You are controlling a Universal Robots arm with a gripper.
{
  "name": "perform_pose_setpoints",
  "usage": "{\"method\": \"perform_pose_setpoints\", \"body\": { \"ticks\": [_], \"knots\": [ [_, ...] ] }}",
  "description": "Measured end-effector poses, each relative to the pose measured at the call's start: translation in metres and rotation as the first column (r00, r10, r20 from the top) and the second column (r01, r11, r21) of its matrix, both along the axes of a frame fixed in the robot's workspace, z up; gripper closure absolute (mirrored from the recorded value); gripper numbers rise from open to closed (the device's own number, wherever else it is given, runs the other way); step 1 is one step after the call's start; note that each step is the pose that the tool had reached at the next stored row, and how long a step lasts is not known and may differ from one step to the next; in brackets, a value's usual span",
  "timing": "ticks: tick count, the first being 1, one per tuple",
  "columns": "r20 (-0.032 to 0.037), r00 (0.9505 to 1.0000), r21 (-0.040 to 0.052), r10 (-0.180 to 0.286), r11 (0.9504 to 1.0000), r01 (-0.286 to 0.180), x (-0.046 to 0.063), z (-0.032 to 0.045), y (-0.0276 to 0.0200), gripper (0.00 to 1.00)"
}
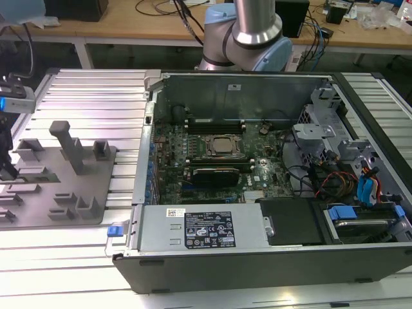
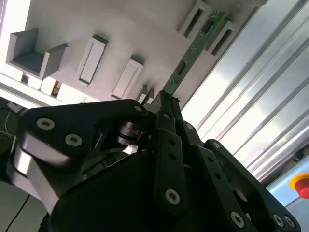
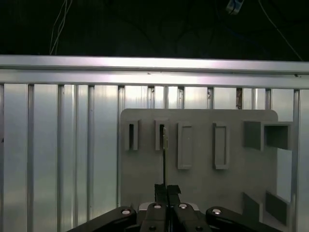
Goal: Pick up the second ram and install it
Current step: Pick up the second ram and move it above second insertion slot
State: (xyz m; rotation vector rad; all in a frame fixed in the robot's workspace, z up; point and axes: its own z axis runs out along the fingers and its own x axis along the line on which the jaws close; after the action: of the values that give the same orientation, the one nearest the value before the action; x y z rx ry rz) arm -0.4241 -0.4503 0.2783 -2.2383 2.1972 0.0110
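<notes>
The second ram [image 2: 193,50], a thin green board, is held above the grey fixture [image 2: 111,29] with its far end clear of the narrow slots. In the first wrist view the ram [image 3: 164,154] appears edge-on as a thin dark line running from above a slot [image 3: 161,136] to my fingers. My gripper [image 2: 163,102] [image 3: 166,189] is shut on the near end of the ram, its fingers pressed against both faces. In the exterior view the gripper [image 1: 8,168] hangs at the far left edge over the fixture [image 1: 58,193].
The fixture carries an upright post [image 1: 67,147] and several small blocks and slots. At the exterior view's right lies the open computer case [image 1: 148,238] with its motherboard [image 1: 215,151]. Ribbed aluminium table [image 1: 96,96] runs underneath. A red button [image 2: 300,186] sits beyond the table's edge.
</notes>
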Motion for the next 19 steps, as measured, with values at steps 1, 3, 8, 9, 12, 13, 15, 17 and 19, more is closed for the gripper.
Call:
{"method": "perform_pose_setpoints", "body": {
  "ticks": [1, 3, 8, 9, 12, 13, 15, 17, 19],
  "knots": [
    [0.0, 1.0, 0.0, 0.0, 1.0, 0.0, 0.0, 0.0043, 0.0, 0.91],
    [0.0001, 1.0, 0.0012, 0.0, 1.0, 0.0, 0.0, 0.0105, 0.0, 0.91],
    [0.0, 1.0, 0.0031, 0.0, 1.0, 0.0, 0.0, 0.0232, 0.0, 0.91],
    [0.0, 1.0, 0.0033, 0.0, 1.0, 0.0, 0.0, 0.0297, 0.0, 0.91],
    [0.0001, 1.0, 0.0033, 0.0, 1.0, 0.0, 0.0, 0.0445, 0.0, 0.91],
    [0.0001, 1.0, 0.0033, 0.0, 1.0, 0.0, 0.0, 0.0467, 0.0, 0.91],
    [0.0002, 1.0, 0.0033, 0.0, 1.0, 0.0, 0.0, 0.0599, 0.0, 0.91],
    [0.0002, 1.0, 0.0034, 0.0, 1.0, 0.0, 0.0, 0.0652, 0.0, 0.91],
    [0.0003, 1.0, 0.0035, 0.0, 1.0, 0.0, 0.0, 0.0805, 0.0, 0.91]
  ]
}}
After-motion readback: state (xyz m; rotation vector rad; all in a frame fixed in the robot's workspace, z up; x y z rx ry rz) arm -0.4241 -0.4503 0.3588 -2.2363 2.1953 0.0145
